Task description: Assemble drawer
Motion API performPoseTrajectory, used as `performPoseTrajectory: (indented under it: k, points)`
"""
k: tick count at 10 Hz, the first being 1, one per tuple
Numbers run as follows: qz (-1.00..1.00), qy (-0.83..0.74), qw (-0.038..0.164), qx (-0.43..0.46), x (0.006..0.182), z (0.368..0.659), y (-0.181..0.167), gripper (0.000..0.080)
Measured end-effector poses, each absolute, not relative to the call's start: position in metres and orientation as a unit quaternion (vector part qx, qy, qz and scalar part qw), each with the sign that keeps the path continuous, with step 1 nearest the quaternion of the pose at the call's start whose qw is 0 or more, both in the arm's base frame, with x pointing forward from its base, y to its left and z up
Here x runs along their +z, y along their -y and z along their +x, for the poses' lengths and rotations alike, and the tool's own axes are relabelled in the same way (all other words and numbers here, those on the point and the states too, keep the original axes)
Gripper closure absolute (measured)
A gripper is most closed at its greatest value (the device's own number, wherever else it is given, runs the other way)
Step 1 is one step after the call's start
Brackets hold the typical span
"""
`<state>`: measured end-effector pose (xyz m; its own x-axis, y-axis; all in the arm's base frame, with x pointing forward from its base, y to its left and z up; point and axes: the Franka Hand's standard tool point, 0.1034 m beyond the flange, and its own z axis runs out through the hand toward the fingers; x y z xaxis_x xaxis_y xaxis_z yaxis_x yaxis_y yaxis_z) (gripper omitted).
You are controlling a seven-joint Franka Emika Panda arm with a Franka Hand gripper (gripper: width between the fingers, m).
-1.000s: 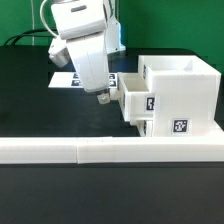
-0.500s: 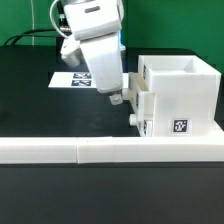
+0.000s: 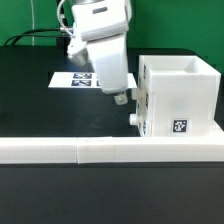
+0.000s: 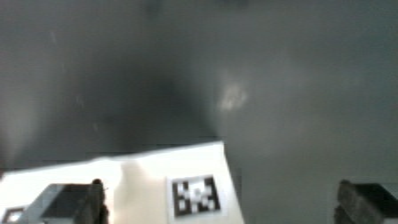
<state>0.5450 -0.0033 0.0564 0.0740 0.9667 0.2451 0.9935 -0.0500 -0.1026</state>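
On the dark counter [image 3: 30, 90], the drawer [image 3: 180, 95] stands at the exterior view's right, against the long low rail [image 3: 100, 150]. A second ago its upper tray stuck well out; now the tray front [image 3: 138, 100] sits nearly flush, pushed in by the pincer [image 3: 121, 97], which hangs clear of it. So this tray looks almost seated. The wrist view shows the fingers [image 4: 71, 203] spread apart, gripping nothing. Matte white plastic, boxy, square-edged; black-and-white tags mark the case. Behind lies the flat marker board [image 3: 70, 78].
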Motion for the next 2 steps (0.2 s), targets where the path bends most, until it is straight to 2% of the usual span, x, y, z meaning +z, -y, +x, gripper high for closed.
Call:
performPoseTrajectory:
  k: [2]
  points:
    - [-0.726, 0.674, 0.122, -0.055, 0.0561, 0.5449, 0.0067, 0.0151]
